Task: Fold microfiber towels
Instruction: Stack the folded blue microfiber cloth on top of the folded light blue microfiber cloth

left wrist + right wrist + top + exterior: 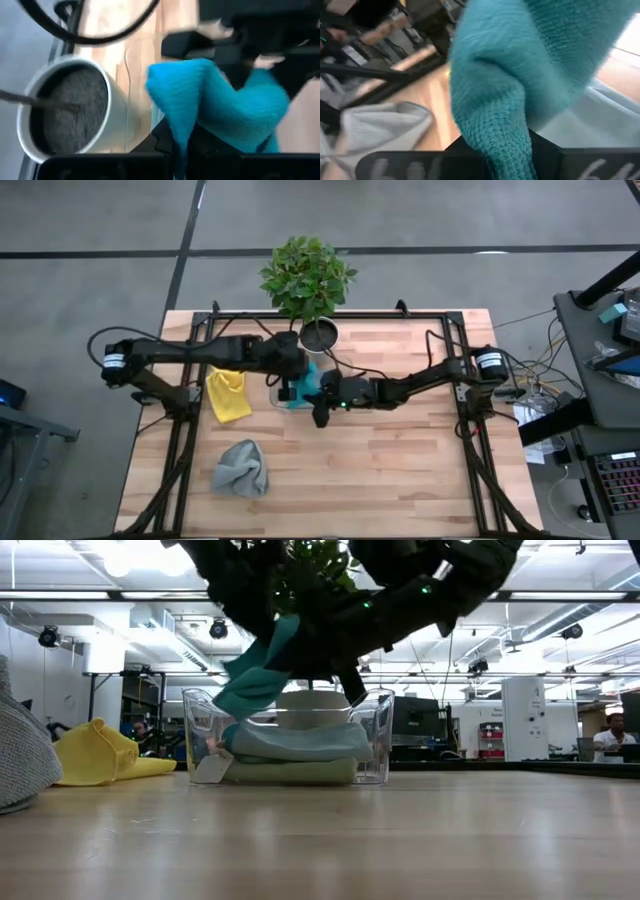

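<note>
While the high view looks straight down, both arms meet over the clear plastic tray [285, 392], which sits just in front of the potted plant [308, 280]: the left gripper [291, 390] and the right gripper [320, 408] each pinch the teal towel [310, 380] and hold it above the tray. Beside the tray, on the left arm's side, the yellow towel [229, 394] lies loosely bunched, and the grey towel [241, 467] sits crumpled farther out from the tray toward the table's front edge. From table height, the tray [372, 730] already holds two flat folded cloths, the light blue towel [297, 741] on top of the sage green towel [290, 771], with the teal towel [260, 673] hanging down over them and the yellow towel [100, 751] off to one side. Through the left wrist camera, the teal towel [220, 100] is clamped in closed fingers near the plant's white pot [67, 112]. Through the right wrist camera, the teal towel [520, 75] is likewise gripped tight. By my reckoning two towels are finished, a third is nearly stowed, and yellow and grey remain unfolded.
</note>
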{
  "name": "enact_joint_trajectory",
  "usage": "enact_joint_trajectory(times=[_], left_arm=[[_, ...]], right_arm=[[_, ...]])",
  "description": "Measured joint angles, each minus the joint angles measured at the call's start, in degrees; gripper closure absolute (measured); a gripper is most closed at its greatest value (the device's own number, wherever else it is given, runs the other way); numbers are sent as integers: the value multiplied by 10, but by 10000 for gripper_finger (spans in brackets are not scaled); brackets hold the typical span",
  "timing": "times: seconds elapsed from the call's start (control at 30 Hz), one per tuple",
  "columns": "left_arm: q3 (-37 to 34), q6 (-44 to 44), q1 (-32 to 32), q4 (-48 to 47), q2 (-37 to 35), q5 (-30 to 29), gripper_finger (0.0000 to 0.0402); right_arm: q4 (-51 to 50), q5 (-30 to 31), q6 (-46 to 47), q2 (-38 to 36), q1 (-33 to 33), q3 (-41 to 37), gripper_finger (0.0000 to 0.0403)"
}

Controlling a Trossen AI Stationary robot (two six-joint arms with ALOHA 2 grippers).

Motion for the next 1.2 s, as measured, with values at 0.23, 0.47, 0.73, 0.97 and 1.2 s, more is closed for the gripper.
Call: enact_joint_trajectory(times=[0.23, 0.47, 0.73, 0.97, 1.2], left_arm=[[-3, 35, 17, -26, 15, -1, 401], [-7, 73, 31, 9, 56, -5, 401], [4, 107, 36, 54, 83, -37, 401], [5, 117, 40, 73, 82, -32, 401], [-2, 115, 39, 74, 95, -7, 401]], right_arm=[[-127, 60, -41, -10, 1, 45, 390], [-175, 64, -47, -11, 3, 68, 390], [-186, 85, -48, -11, 3, 67, 390], [-227, 105, -45, -11, 3, 75, 390], [-300, 102, -39, -11, 12, 99, 374]])
